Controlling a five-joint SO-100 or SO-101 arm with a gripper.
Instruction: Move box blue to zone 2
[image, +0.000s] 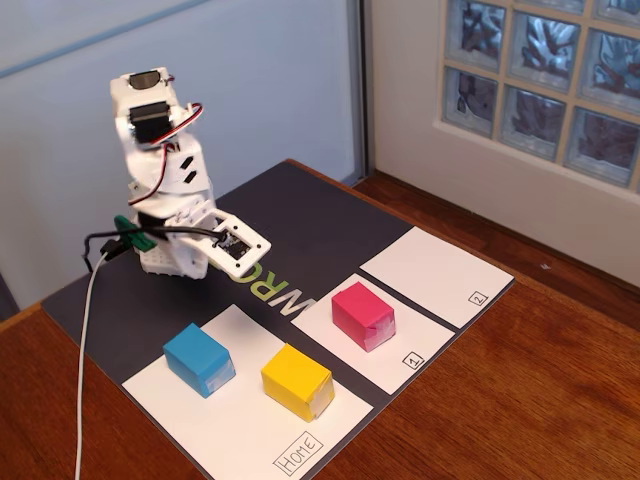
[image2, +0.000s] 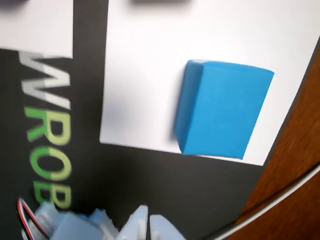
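The blue box (image: 199, 359) sits on the left part of the white "Home" sheet (image: 230, 425), next to a yellow block (image: 297, 381). In the wrist view the blue box (image2: 220, 107) lies on the white sheet, up and right of my fingertips. Zone 2 (image: 436, 274) is the bare white sheet at the right of the dark mat, marked "2". My gripper (image: 238, 247) is folded back near the arm's base, above the mat and apart from the box. In the wrist view my gripper (image2: 150, 220) is shut and empty.
A magenta-pink block (image: 363, 315) stands on the sheet marked "1" (image: 400, 345), between Home and zone 2. The dark mat (image: 300, 215) lies on a wooden table (image: 520, 400). A white cable (image: 82, 380) hangs at the left. A wall and glass-block window stand behind.
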